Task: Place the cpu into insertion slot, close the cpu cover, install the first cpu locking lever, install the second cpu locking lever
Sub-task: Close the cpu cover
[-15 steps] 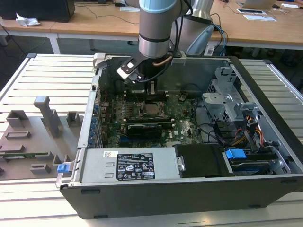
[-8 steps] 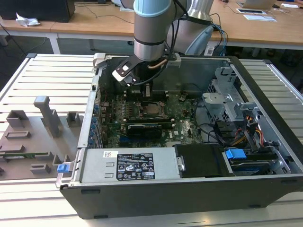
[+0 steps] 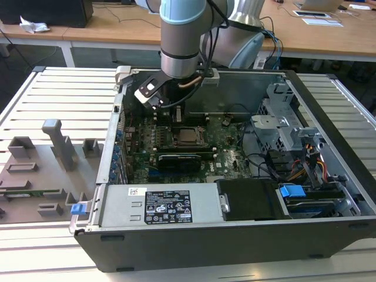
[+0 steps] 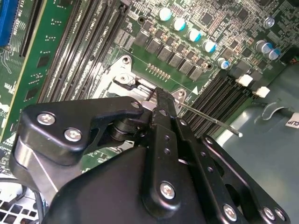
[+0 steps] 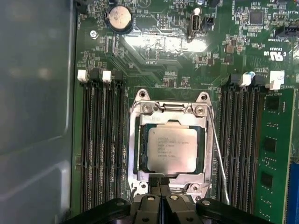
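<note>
The cpu (image 5: 170,149), a silver-grey square chip, lies flat in the black-framed insertion slot (image 5: 140,154). The silver cpu cover (image 5: 169,111) lies down around it, and the chip shows through its window. My gripper (image 5: 161,184) is shut, with its fingertips together at the cover's edge on one side of the socket; in the second wrist view the gripper (image 4: 158,97) touches the metal there. A thin wire locking lever (image 5: 219,158) runs along one side of the socket, and its free end (image 4: 233,132) sticks out over the memory slots. In the exterior view the cpu (image 3: 189,136) sits under the arm.
The open computer case (image 3: 329,176) rests on a slatted table. Long black memory slots (image 5: 100,149) flank the socket on both sides. A silver-grey power supply (image 3: 170,205) fills the case's near side, with cables and a drive bay (image 3: 282,129) on the exterior view's right. Grey fixtures (image 3: 59,141) stand on the left.
</note>
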{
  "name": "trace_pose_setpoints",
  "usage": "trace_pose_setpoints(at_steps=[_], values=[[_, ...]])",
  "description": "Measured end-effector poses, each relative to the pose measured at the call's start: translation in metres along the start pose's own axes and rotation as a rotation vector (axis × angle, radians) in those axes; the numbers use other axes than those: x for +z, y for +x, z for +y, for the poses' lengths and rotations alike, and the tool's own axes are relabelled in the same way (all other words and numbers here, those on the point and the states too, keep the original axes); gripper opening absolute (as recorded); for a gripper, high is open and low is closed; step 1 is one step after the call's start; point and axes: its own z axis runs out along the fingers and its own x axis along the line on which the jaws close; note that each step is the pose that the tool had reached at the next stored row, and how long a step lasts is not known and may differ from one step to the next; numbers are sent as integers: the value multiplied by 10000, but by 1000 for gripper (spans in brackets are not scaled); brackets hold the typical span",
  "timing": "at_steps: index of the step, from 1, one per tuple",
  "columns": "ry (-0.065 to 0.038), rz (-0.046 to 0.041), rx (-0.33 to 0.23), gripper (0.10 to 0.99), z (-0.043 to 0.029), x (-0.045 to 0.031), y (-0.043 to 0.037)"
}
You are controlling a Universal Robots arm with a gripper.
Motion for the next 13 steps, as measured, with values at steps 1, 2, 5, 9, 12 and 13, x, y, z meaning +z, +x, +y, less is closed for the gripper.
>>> trace_pose_setpoints(at_steps=[1,2,5,9,12,13], values=[[1,0,-3,106,-1,9,0],[1,-1,-4,106,-2,11,0],[1,-1,-2,106,0,18,0],[4,-5,-4,106,2,39,-1],[6,-7,-4,106,2,52,-2],[2,-2,-6,106,2,54,-1]])
